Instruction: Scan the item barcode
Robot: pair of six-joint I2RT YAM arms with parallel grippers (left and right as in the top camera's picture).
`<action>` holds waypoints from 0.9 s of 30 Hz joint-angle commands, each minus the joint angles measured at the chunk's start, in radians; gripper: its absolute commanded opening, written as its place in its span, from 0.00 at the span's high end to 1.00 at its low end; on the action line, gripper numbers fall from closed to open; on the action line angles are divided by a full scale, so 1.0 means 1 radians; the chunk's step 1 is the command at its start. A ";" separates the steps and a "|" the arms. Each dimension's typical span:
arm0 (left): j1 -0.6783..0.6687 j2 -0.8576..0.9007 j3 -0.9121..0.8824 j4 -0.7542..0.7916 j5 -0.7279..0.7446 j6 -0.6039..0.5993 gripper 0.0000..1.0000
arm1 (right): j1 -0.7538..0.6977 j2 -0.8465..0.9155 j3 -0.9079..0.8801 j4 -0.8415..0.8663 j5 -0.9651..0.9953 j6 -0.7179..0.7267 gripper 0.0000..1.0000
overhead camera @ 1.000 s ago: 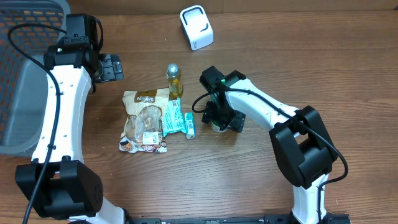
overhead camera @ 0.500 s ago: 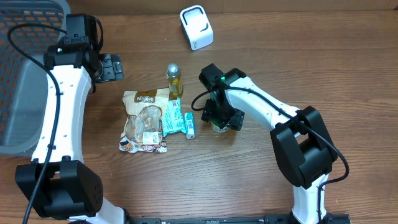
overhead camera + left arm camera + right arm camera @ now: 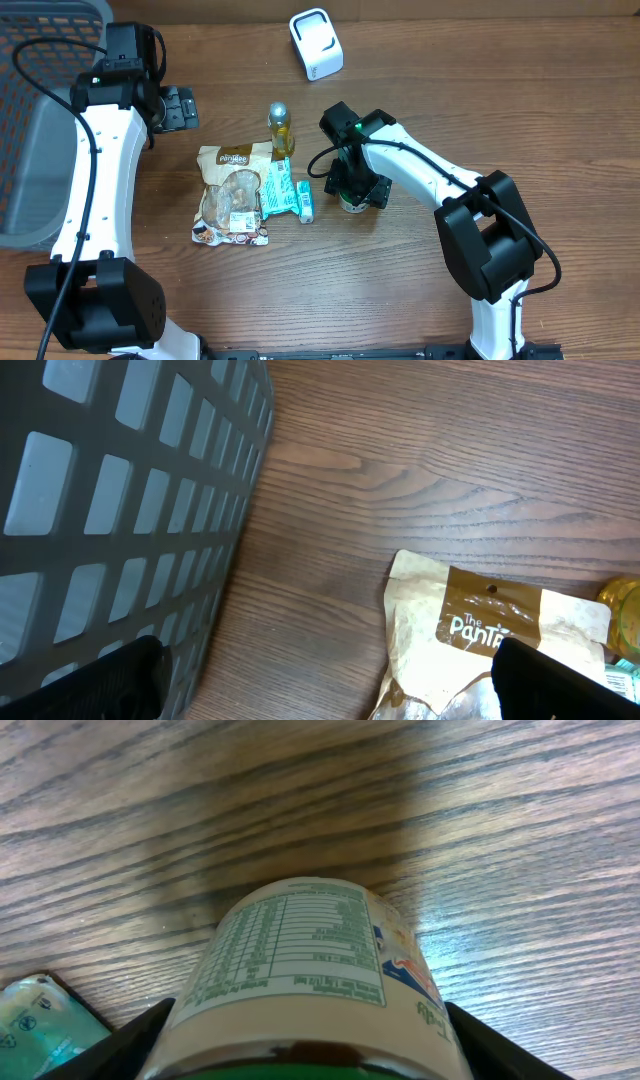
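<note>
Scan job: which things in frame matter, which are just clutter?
Job: labelled jar, right tool straddling it, white scanner.
Clutter: snack bag, teal packet, yellow bottle, grey basket, open left tool.

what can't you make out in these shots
The jar: no barcode shows, label print too small, right wrist view; overhead, the right pincer mostly covers it.
Whether it grips the jar: fingertips cut off at the bottom edge, right wrist view.
The bag: lower part cut off, left wrist view.

The left gripper [image 3: 180,107] gapes wide; the right gripper [image 3: 352,193] points down, jaws apart.
</note>
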 commanded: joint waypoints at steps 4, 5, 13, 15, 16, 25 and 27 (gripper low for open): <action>0.010 -0.012 0.022 0.002 0.001 0.014 0.00 | 0.005 0.003 -0.003 0.021 0.010 0.001 0.24; 0.010 -0.012 0.022 0.002 0.001 0.014 0.01 | 0.005 0.003 -0.007 0.024 0.010 0.001 0.24; 0.010 -0.012 0.022 0.002 0.001 0.014 0.00 | 0.005 0.003 -0.006 0.019 0.008 0.001 0.36; 0.010 -0.012 0.022 0.002 0.001 0.014 0.00 | 0.005 0.003 -0.006 0.016 0.008 0.001 0.37; 0.010 -0.012 0.022 0.002 0.001 0.014 0.01 | 0.005 0.003 -0.006 0.013 0.005 0.000 0.38; 0.010 -0.012 0.022 0.002 0.001 0.014 0.00 | -0.066 0.003 0.153 -0.207 -0.165 -0.113 0.41; 0.010 -0.012 0.022 0.002 0.001 0.014 0.00 | -0.089 0.003 0.183 -0.259 -0.269 -0.167 0.41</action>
